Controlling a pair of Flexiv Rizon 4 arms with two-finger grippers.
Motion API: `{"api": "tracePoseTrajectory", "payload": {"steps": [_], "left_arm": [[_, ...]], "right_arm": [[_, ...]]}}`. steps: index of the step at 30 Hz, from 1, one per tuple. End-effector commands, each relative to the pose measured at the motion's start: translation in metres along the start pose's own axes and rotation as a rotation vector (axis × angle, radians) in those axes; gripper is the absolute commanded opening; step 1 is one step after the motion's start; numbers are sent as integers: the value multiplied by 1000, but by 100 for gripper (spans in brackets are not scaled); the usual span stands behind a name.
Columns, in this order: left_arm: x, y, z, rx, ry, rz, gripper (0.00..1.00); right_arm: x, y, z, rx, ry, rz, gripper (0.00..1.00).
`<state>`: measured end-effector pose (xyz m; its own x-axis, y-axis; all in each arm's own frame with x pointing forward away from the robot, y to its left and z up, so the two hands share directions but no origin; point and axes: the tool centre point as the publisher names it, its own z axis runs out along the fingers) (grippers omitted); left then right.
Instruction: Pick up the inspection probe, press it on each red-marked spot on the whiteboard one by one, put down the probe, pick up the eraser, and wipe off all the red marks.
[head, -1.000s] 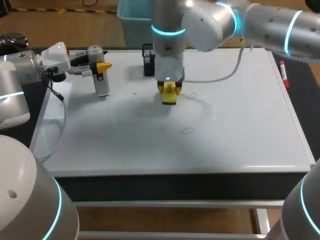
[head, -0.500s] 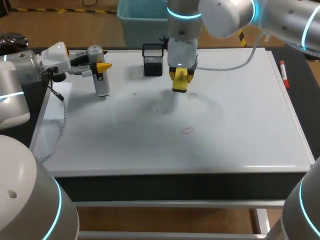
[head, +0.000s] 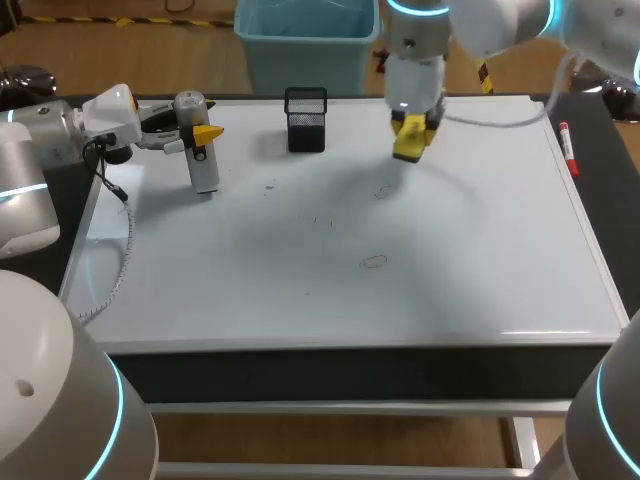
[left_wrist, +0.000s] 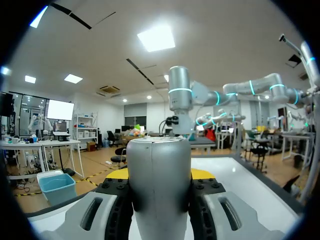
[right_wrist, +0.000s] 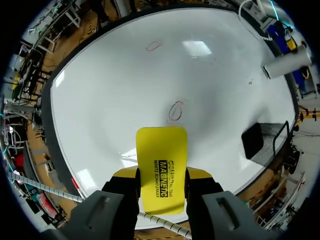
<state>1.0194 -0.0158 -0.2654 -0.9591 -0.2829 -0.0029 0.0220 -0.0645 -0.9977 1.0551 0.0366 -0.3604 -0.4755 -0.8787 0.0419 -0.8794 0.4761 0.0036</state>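
The yellow eraser (right_wrist: 161, 150) is clamped in the right gripper (right_wrist: 161, 175) over the whiteboard (head: 480, 260) near a red circle (right_wrist: 175, 110), while the inspection probe (head: 201, 165) is held upright in the left gripper (head: 200, 133).

- Whiteboard (head: 460, 290): smooth, glossy white face that mirrors the ceiling lights, with a pale frame that looks like metal
- Probe (head: 205, 170), at 10 o'clock on the board: smooth silvery-grey cylinder with a satin sheen like brushed metal
- Eraser (head: 411, 140), at 1 o'clock: bright yellow, smooth hard plastic with a slight gloss
- Pen holder (head: 305, 120), at 12 o'clock: black wire mesh, matt
- Marker (head: 567, 148), at 2 o'clock: smooth plastic
- Table (head: 330, 372), front edge at 6 o'clock: dark and matt
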Motion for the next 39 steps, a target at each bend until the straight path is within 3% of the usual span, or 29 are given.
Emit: {"api": "tracePoseTrajectory", "payload": {"steps": [1,9,24,32,39], "left_arm": [[0,-1,0,1,-1,1,0],[0,-1,0,1,-1,1,0],[0,-1,0,1,-1,1,0],[0,-1,0,1,-1,1,0],[0,-1,0,1,-1,1,0]], "right_arm": [[16,-28,2,-18,7,38,0],[53,-67,11,-32,24,164,0],[115,-100,23,-37,6,266,0],[137,-107,28,-38,18,298,0],[141,-107,33,-52,21,311,0]]}}
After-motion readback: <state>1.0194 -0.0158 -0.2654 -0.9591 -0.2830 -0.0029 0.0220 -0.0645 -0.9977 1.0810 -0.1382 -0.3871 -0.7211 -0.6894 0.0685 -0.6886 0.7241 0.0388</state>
